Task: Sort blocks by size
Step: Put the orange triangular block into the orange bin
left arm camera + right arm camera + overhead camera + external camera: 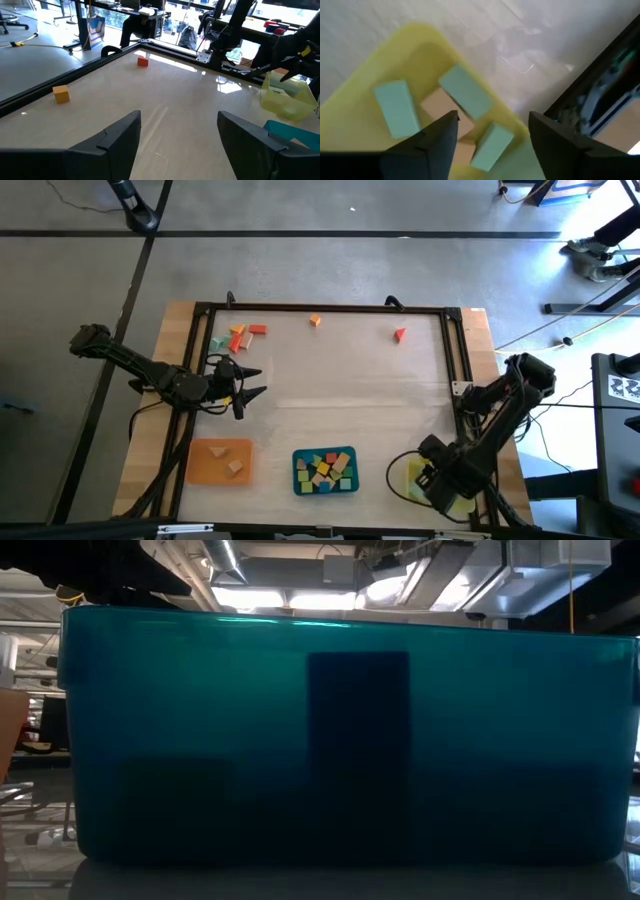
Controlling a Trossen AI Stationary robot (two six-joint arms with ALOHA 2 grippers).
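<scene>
Three trays line the table's near edge: an orange tray (218, 461) holding two tan blocks, a teal tray (325, 471) crowded with mixed coloured blocks too tightly packed to count, and a yellow tray (380, 60) with three mint blocks (395, 107) and at least one tan block (440, 107) visible. The right gripper (492, 132) hangs directly above the yellow tray, fingers spread wide and holding nothing; the arm covers most of that tray from overhead. At table height, the teal tray's wall (340, 740) blocks nearly everything behind it. Mid-table on the left side, the left gripper (252, 380) hovers with fingers apart, empty. Beyond it, a cluster (238, 336) of about five blocks, orange, red and mint, lies near the far-left corner. Farther along the far edge sit one orange block (315, 321) and one red block (399, 334), well apart.
</scene>
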